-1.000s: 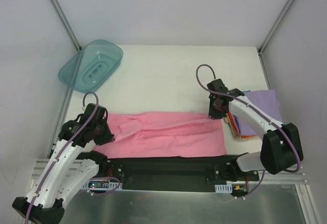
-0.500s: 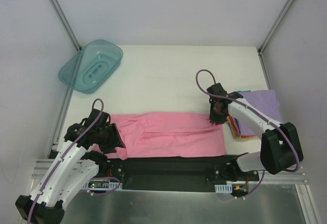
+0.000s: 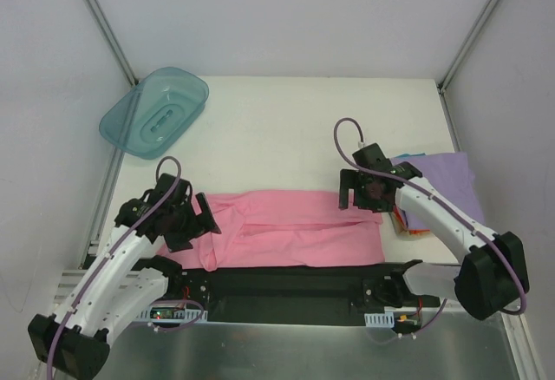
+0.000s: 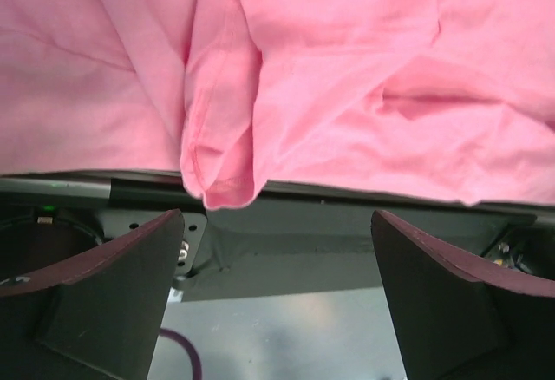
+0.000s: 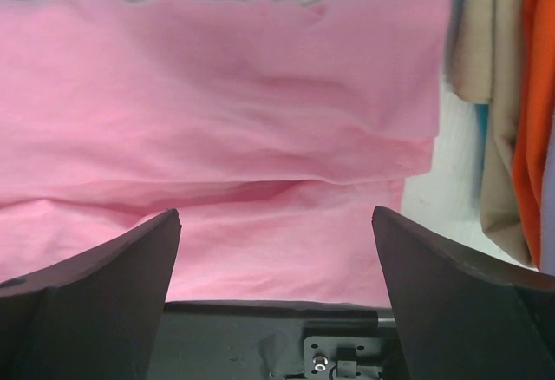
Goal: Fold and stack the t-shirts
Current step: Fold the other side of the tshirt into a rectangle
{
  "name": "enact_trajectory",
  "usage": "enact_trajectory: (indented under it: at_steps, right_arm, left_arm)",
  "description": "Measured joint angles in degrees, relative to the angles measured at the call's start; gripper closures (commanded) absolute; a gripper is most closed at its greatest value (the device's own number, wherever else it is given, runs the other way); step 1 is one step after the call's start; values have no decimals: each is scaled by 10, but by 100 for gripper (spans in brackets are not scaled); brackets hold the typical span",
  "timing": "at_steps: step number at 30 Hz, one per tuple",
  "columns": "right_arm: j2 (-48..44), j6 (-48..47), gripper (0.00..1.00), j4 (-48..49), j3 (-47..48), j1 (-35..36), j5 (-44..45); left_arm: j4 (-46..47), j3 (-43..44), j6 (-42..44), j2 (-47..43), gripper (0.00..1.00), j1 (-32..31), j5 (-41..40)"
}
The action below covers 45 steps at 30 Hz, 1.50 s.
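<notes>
The plain pink cotton t-shirt (image 3: 286,228) lies as a long band along the near edge of the white desk (image 3: 286,128), stretched between your two arms. Its right end sits just beside the stack of folded shirts with the lavender one on top (image 3: 438,180). Your left hand (image 3: 208,234) hovers over the shirt's left end with its fingers spread wide and nothing between them. Your right hand (image 3: 358,205) is over the right end, equally wide and empty.

Expect the cloth to be light, limp and slightly clingy. It will probably sag wherever you don't support it, and the layers may slide over each other. Wrinkles already run along the middle.

For the next fold, pinch at the two corners of one short end, low enough to catch every layer. On the left, a loose rolled flap (image 4: 221,180) droops over the desk's near edge. Take it in with the layers under it, or it will likely trail out of the fold.
</notes>
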Motion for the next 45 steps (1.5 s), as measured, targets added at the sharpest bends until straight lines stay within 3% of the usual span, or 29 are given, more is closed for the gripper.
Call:
enact_trajectory:
  at_steps: [3,7,10,18,27,30,37,45]
  right_arm:
    - [-33,-10,3,9,0,9,-17]
    - [-57,-19,3,14,0,10,-24]
    - [-63,-23,3,14,0,10,-24]
    - [-63,-27,3,12,-8,10,-23]
    - [-63,-28,3,12,-15,10,-14]
    - [-63,-28,3,12,-15,10,-10]
    - [-63,-27,3,12,-17,10,-7]
    - [-63,-28,3,12,-17,10,-7]
  left_arm:
    - [37,0,-18,54,17,0,-39]
    - [74,13,-43,145,35,0,-112]
    - [108,24,-49,204,40,0,-154]
    - [185,32,-50,332,56,1,-167]
    - [218,32,-57,360,80,2,-167]
    - [224,32,-58,369,100,2,-165]
    - [231,30,-57,365,100,2,-134]
    - [234,0,-57,257,100,0,-65]
